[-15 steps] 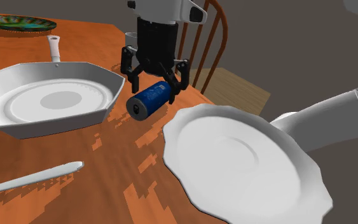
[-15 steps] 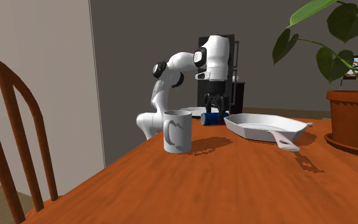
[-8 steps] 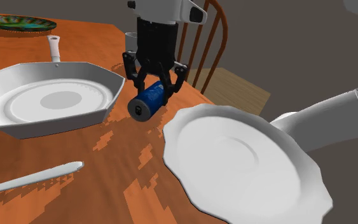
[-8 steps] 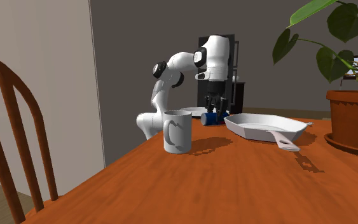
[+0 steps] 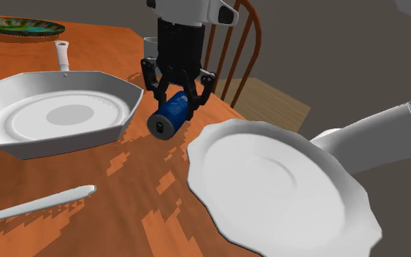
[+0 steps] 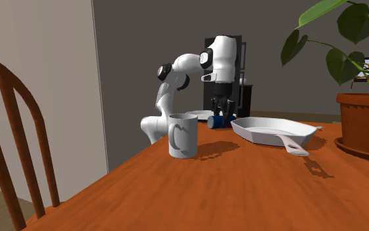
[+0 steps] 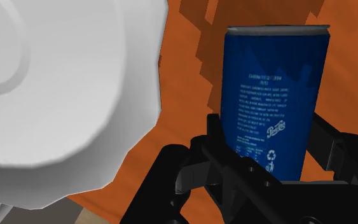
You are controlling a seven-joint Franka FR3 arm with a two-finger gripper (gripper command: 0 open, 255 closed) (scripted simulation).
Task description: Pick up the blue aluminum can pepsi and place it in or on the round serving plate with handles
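- The black gripper [image 5: 179, 97] points down at the table, its two fingers [image 7: 327, 139] narrowly apart and pressed on either side of the can [image 5: 168, 115], gripping it across its middle.
- The can lies on its side, a glossy blue cylinder with small white print and a silver rim, its silver end facing the shoulder camera. I cannot tell whether it rests on the wood or is just off it.
- The table [image 5: 152, 197] is warm orange-brown wood with blocky shadows.
- Just beside the can is a white plate [image 5: 277, 182], smooth and matte, with a wavy scalloped edge and a shallow round well.
- On the can's other side, near it, sits the handled dish [image 5: 58, 113]: plain white, round flat base, sloping faceted walls, one stubby handle [image 5: 63, 53].
- A slim white utensil [image 5: 36, 206] lies apart from the dish.
- Farther off stand a white mug [image 6: 183, 134], a green patterned plate [image 5: 21, 27] and a spindle-backed wooden chair [image 5: 236, 44].
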